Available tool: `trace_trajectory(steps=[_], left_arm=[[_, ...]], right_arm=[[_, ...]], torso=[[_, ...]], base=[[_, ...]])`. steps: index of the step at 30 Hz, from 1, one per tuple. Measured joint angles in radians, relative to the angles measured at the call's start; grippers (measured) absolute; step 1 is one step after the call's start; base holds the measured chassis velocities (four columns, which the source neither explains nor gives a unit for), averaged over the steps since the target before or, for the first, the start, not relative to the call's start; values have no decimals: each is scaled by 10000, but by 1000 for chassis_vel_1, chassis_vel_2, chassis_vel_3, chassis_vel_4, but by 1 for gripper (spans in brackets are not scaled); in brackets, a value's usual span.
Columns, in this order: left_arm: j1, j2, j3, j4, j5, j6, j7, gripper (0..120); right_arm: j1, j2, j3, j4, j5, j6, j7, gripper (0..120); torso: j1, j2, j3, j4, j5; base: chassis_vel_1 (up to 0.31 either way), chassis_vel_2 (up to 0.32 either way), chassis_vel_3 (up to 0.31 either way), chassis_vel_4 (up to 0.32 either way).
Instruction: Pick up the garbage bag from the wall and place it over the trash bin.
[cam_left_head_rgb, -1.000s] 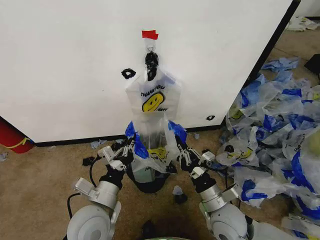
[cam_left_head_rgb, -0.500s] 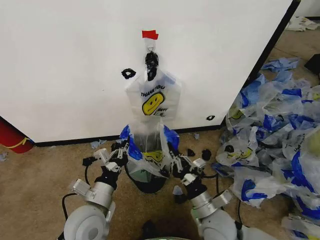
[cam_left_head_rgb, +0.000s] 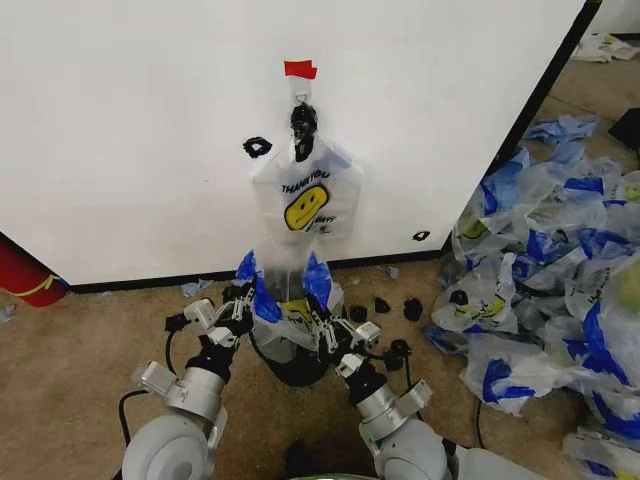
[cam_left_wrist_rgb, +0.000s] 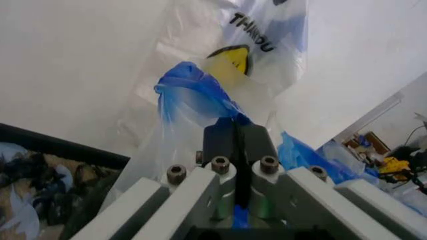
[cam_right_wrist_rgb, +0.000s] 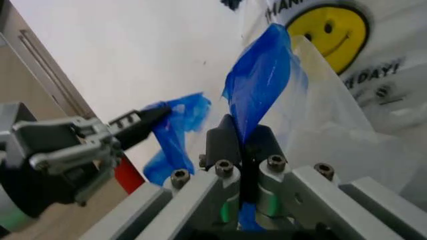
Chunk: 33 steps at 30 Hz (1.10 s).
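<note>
we hold the garbage bag (cam_left_head_rgb: 285, 318) over the trash bin (cam_left_head_rgb: 292, 362), which stands on the carpet just in front of the wall (cam_left_head_rgb: 140, 130). our left gripper (cam_left_head_rgb: 243, 298) is at one side of the trash bin, its fingers pressed together on one blue handle (cam_left_wrist_rgb: 193, 97) of the bag. our right gripper (cam_left_head_rgb: 321, 322) is at the other side of the trash bin, its fingers pinching the other blue handle (cam_right_wrist_rgb: 261, 82). the bag body hangs down to the bin's rim (how far inside, we cannot tell). above the trash bin, a second smiley bag (cam_left_head_rgb: 306, 190) hangs on the wall from a black clip (cam_left_head_rgb: 302, 122) under red tape (cam_left_head_rgb: 299, 69).
</note>
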Motion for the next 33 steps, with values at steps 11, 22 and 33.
trace_trajectory(steps=[11,22,33], left_arm=[[251,-182,193,-65,68,45,-55,0],[616,-134,95,200,409,-68,-37,0],[996,-108,-41,396,663,-223,-31,0]], right_arm=[[-1087,-467,1545,21,49,216,-177,0],[-2418,-533,2920,-162,196,503,-470,0],[-2714,-435,3386,-631,295,679,-576,0]], torso=[[0,0,0,-1,0],[0,0,-1,-1,0],[0,0,0,0,1]], base=[[0,0,0,0],[0,0,0,0],[0,0,0,0]])
